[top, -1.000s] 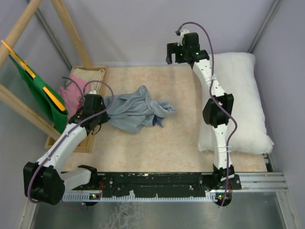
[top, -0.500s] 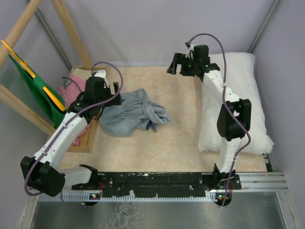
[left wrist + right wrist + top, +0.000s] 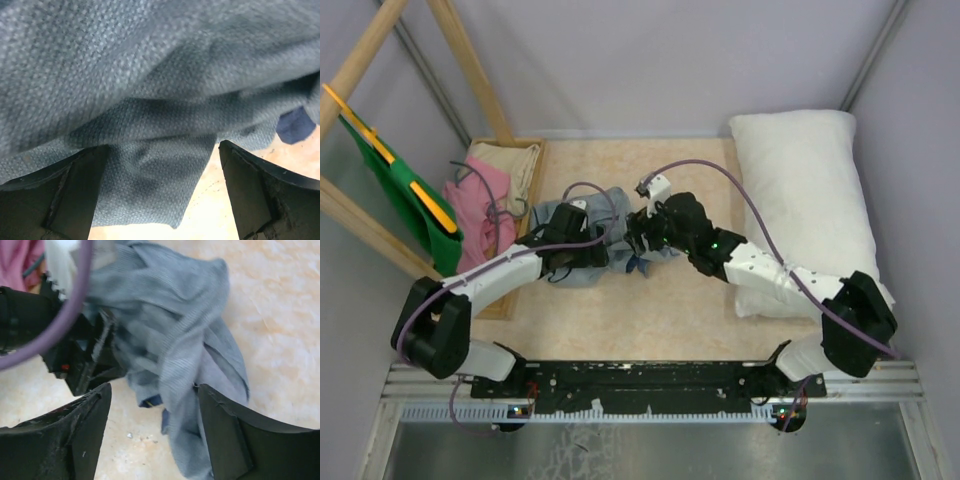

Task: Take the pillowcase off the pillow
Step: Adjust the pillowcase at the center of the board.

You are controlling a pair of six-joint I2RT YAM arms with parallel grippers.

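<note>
A: Top external: the pillow point(image 3: 810, 190) lies bare on the surface's point(image 3: 670, 305) right, with the pillowcase point(image 3: 616, 210) crumpled centre-left, well apart. Stripping looks finished?
B: Seems so. Left claw point(image 3: 160, 195) and right claw point(image 3: 152, 430) both gape over the cloth, so the next move needs a pinch.

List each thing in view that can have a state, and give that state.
pillowcase: off the pillow, crumpled, pale inside showing
pillow: bare, lying flat
left gripper: jaws open, fabric between them
right gripper: jaws open over the pillowcase
pink cloth: bunched
green cloth: hanging
</note>
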